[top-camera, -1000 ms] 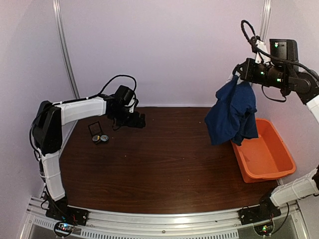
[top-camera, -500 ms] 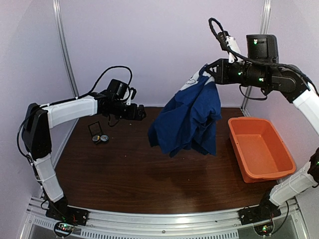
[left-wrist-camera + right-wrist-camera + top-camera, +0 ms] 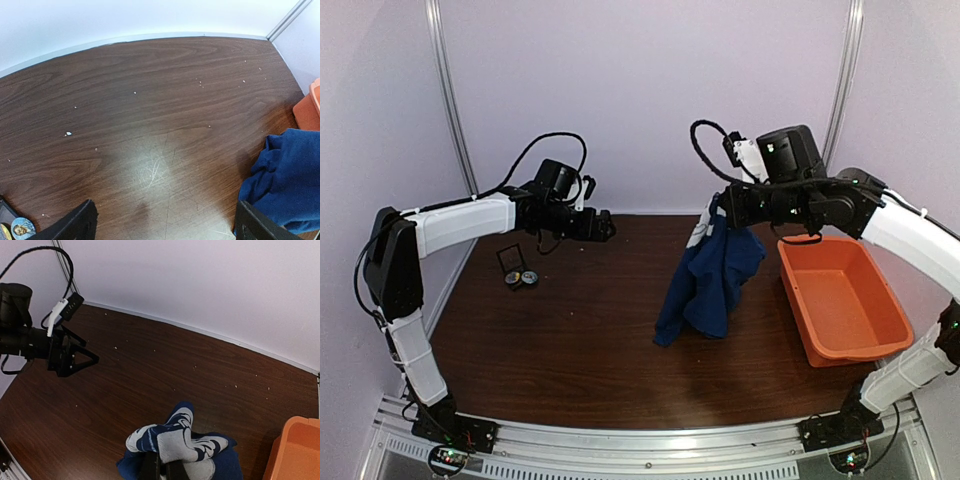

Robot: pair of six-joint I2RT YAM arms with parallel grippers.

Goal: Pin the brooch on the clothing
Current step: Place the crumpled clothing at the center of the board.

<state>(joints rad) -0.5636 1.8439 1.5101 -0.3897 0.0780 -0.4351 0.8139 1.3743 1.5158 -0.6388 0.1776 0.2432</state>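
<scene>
At the left of the top view, a small black box (image 3: 509,258) lies on the dark wooden worktop (image 3: 600,340). Just below it sit two small round badges side by side. The greyish-blue one on the right is the brooch (image 3: 530,278), which rests on the worktop untouched. In the left wrist view the brooch (image 3: 22,228) peeks in at the lower left corner.

To the right of these, the left hand (image 3: 602,228) hovers above the worktop with its jaws spread wide and nothing between them. It is well apart from the brooch.

Right of centre, the navy T-shirt (image 3: 712,275) hangs in a bunched column from the right hand (image 3: 722,212). Its lower end appears to reach the worktop. In the right wrist view the right hand (image 3: 161,469) is clamped tight on a fold of the fabric, and the crumpled white print shows just above the fingertips.

At the far right stands an orange tub (image 3: 802,300), just beside the hanging shirt.
</scene>
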